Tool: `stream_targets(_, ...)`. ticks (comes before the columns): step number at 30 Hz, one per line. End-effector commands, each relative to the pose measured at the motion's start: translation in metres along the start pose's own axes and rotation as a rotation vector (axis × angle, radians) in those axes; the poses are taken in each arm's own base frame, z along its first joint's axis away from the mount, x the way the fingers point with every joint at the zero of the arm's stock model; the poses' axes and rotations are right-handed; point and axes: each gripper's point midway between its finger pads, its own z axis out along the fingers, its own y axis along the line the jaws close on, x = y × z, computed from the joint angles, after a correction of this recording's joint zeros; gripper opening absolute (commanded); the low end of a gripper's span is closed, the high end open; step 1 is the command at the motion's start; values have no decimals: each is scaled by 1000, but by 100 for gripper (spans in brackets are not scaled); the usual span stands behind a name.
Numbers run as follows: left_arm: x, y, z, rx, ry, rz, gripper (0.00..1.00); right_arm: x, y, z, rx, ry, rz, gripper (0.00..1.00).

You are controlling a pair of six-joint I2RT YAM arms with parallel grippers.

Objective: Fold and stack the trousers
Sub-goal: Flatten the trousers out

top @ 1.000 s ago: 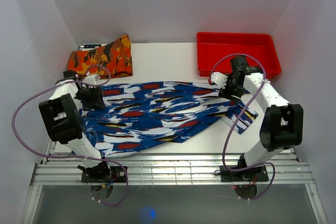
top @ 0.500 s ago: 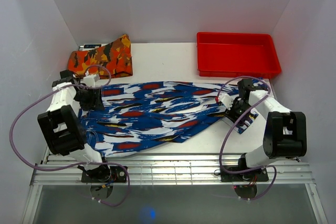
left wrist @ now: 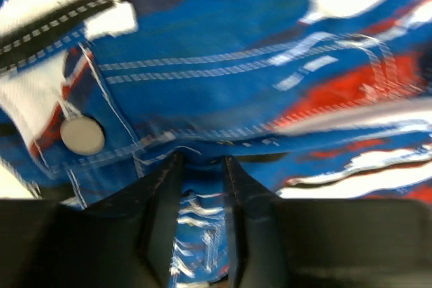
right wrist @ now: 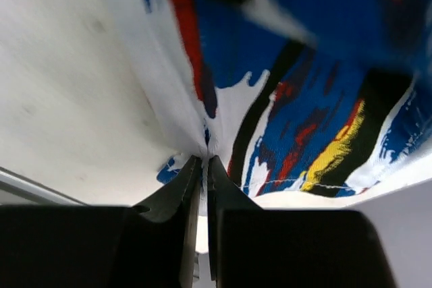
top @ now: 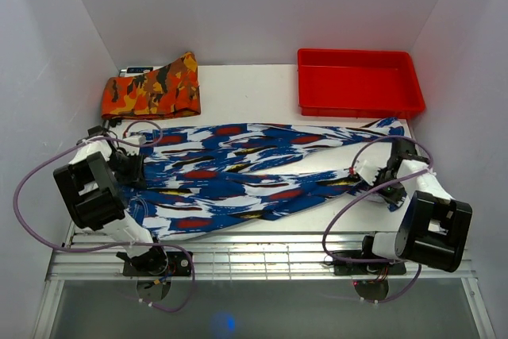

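Observation:
The trousers (top: 238,172), blue and white print with red patches, lie spread flat across the table, waist at the left and leg ends at the right. My left gripper (top: 131,166) is at the waist end. In the left wrist view its jaws (left wrist: 200,161) stand close together with waistband fabric (left wrist: 236,79) bunched between them, beside a round snap button (left wrist: 82,135). My right gripper (top: 379,174) is at the near leg's end. In the right wrist view it (right wrist: 204,158) is shut, pinching a fold of the hem (right wrist: 304,99) above the white table.
A folded orange, black and yellow patterned garment (top: 151,89) lies at the back left. A red tray (top: 357,107) stands at the back right. White walls close in both sides, and metal rails (top: 254,260) run along the near edge.
The right gripper has moved right and toward the near edge, closing on the leg hem and drawing the leg out straighter. The left gripper has slid a little nearer along the waist and narrowed.

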Motion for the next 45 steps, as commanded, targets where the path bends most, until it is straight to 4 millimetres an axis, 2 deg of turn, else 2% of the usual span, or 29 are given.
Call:
stream_targets(1,-4,31,11,-74,-9,5,39,38,-7,-14,11,95,-130,8)
stream_targets(2,-8,38,11,-90,-11,-4,36,51,-10,-17,16,113,-111,8)
stream_targets(6,-20,60,18,-126,-17,-16,24,71,-18,-22,14,140,-144,8)
stream_targets(8,-36,73,13,-161,-58,-17,20,82,-20,-22,5,151,-187,8)
stream_targets(13,-69,88,5,-176,-121,-19,12,91,-20,-24,-17,140,-222,8)
stream_targets(15,-79,91,1,-175,-141,-16,14,89,-13,-26,-46,115,-228,8)
stream_targets(16,-88,90,-5,-161,-161,-10,17,87,-10,-28,-49,107,-240,13)
stream_targets(17,-91,88,-5,-147,-164,-7,29,84,-5,-28,-59,86,-242,20)
stream_targets(19,-91,79,-10,-102,-162,0,43,80,-9,-32,-18,72,-248,36)
stream_targets(20,-94,70,-14,-67,-183,13,55,74,-15,-33,16,46,-252,43)
stream_targets(21,-92,64,-17,-52,-185,16,60,73,-17,-36,33,45,-250,50)
stream_targets(22,-90,59,-19,-39,-190,23,65,63,-28,-43,71,-9,-240,64)
stream_targets(23,-94,51,-28,-25,-224,40,74,58,-34,-49,89,-32,-230,69)
stream_targets(25,-93,40,-37,1,-240,61,80,43,-41,-58,90,-113,-177,77)
stream_targets(26,-97,32,-43,32,-268,79,81,37,-64,-80,151,-137,-159,77)
stream_targets(28,-99,21,-56,54,-294,94,82,19,-75,-90,123,-235,-64,78)
stream_targets(29,-104,19,-62,61,-312,107,82,11,-101,-115,179,-263,-49,78)
stream_targets(32,-108,9,-64,106,-323,102,81,-12,-128,-118,156,-344,78,73)
stream_targets(33,-111,8,-64,117,-329,103,81,-18,-145,-118,168,-355,99,72)
stream_targets(35,-113,3,-56,147,-316,95,80,-37,-165,-114,199,-385,134,71)
stream_targets(37,-116,-2,-52,175,-313,73,79,-45,-171,-98,201,-384,136,71)
stream_targets(38,-117,-5,-50,189,-311,71,79,-56,-183,-95,247,-396,95,71)
stream_targets(39,-118,-7,-50,197,-315,65,79,-57,-178,-80,237,-392,70,72)
stream_targets(41,-120,-11,-49,216,-321,63,79,-65,-182,-68,261,-414,24,73)
stream_targets(42,-120,-13,-49,218,-321,63,79,-68,-191,-62,295,-421,3,73)
stream_targets(44,-121,-15,-47,229,-320,54,79,-74,-192,-48,296,-426,-22,73)
stream_targets(45,-120,-15,-46,231,-317,52,79,-76,-200,-43,320,-431,-30,73)
